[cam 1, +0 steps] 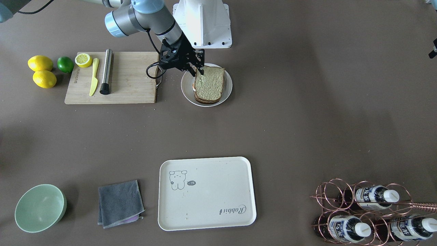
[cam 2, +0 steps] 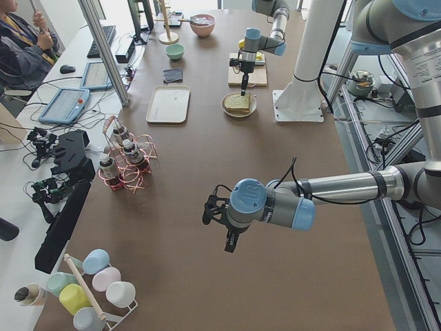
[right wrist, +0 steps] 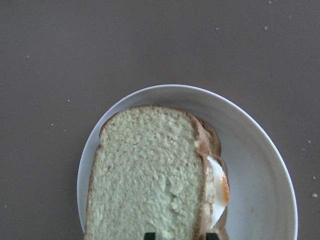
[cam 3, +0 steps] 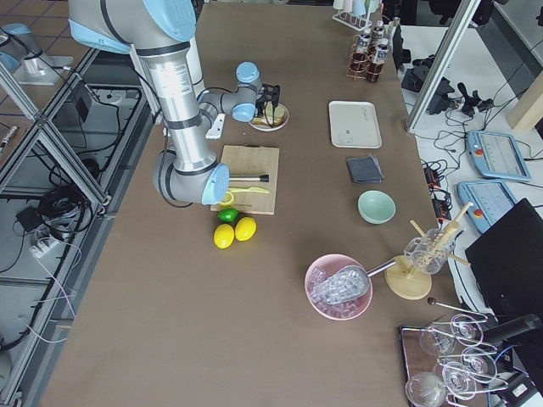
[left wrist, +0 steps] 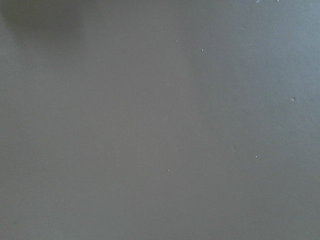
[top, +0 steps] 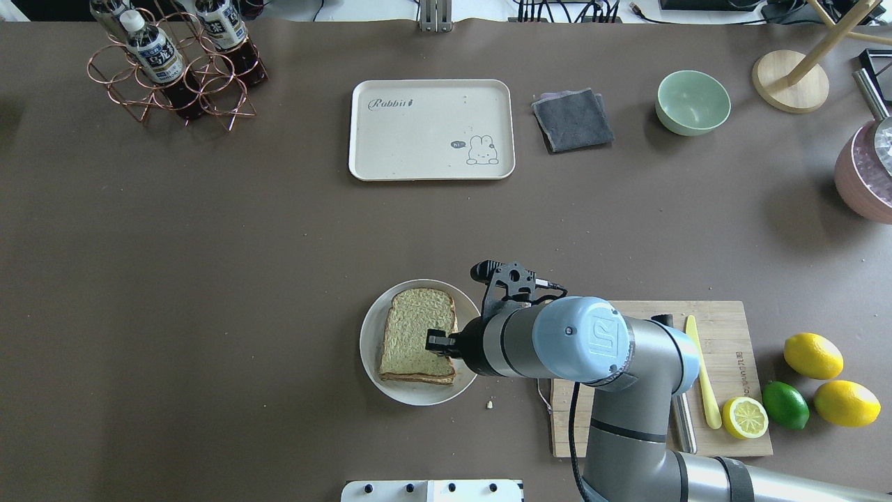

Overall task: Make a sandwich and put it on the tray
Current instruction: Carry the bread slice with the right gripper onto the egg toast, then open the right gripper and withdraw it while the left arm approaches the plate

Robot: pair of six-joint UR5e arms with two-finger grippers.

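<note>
The sandwich (cam 1: 209, 85) lies flat on a round white plate (cam 1: 228, 91) beside the cutting board. It has two slices of bread with the egg (right wrist: 220, 185) showing at one side. My right gripper (cam 1: 199, 71) stands at the robot-side edge of the top slice. In the right wrist view its fingertips (right wrist: 149, 235) are a small gap apart over the sandwich (right wrist: 150, 175), with nothing pinched between them. The cream tray (cam 1: 218, 184) with the rabbit drawing lies bare at the table's far side. My left gripper (cam 2: 231, 243) hangs far off over bare table; it is wide open.
A wooden cutting board (cam 1: 129, 82) holds a half lemon, a yellow knife and a metal cylinder. Two lemons and a lime (cam 1: 65, 64) lie beyond it. A grey cloth (cam 1: 119, 203), a green bowl (cam 1: 40, 207) and a copper bottle rack (cam 1: 368, 212) flank the tray.
</note>
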